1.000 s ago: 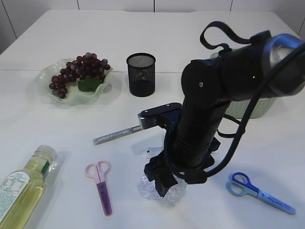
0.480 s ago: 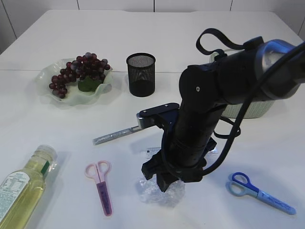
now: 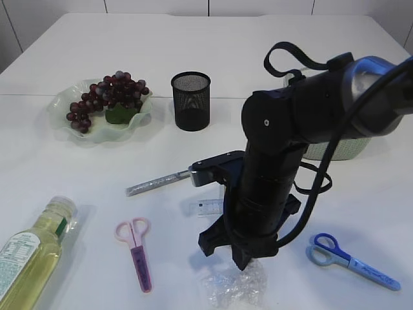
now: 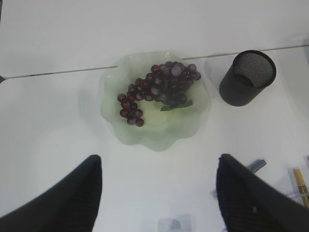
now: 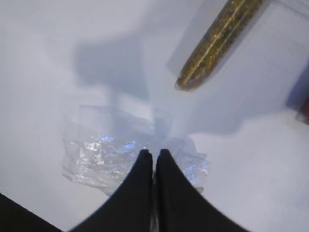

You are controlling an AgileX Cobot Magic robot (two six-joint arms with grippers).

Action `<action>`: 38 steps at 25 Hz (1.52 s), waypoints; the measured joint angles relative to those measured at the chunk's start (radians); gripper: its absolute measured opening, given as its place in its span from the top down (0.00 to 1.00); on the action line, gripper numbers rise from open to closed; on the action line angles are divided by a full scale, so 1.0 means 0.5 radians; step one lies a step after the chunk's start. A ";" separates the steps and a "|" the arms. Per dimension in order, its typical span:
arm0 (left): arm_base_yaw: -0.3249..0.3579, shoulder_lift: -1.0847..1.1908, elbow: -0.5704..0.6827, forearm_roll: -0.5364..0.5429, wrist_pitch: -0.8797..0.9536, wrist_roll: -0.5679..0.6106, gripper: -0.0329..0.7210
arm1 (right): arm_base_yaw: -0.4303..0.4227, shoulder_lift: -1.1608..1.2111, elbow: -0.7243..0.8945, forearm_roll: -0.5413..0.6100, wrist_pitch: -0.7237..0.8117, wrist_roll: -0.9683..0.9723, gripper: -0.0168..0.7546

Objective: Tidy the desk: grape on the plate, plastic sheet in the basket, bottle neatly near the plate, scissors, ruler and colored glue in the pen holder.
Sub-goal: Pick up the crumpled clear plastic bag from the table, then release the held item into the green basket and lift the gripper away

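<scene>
Crumpled plastic sheet on the table, pinched at its edge between the closed fingers of the right gripper. Beside it lie two glitter glue tubes and one clear ruler. Two scissors: pink, blue. The right arm partly hides the basket. Left gripper jaws wide, empty.

The ruler is largely hidden behind the right arm. The bottle is cut off by the exterior view's left edge. The basket is mostly covered by that arm.
</scene>
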 joint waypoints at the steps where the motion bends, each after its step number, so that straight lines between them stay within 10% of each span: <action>1: 0.000 0.000 0.000 0.000 0.000 0.000 0.25 | 0.000 0.000 0.000 0.000 0.012 0.003 0.96; 19: 0.000 0.000 0.000 0.000 0.000 0.000 0.30 | -0.051 -0.143 -1.041 -0.053 0.642 0.219 0.96; 38: 0.000 0.000 0.000 -0.006 0.000 0.000 0.31 | -0.961 0.047 -1.601 -0.436 0.696 0.249 0.96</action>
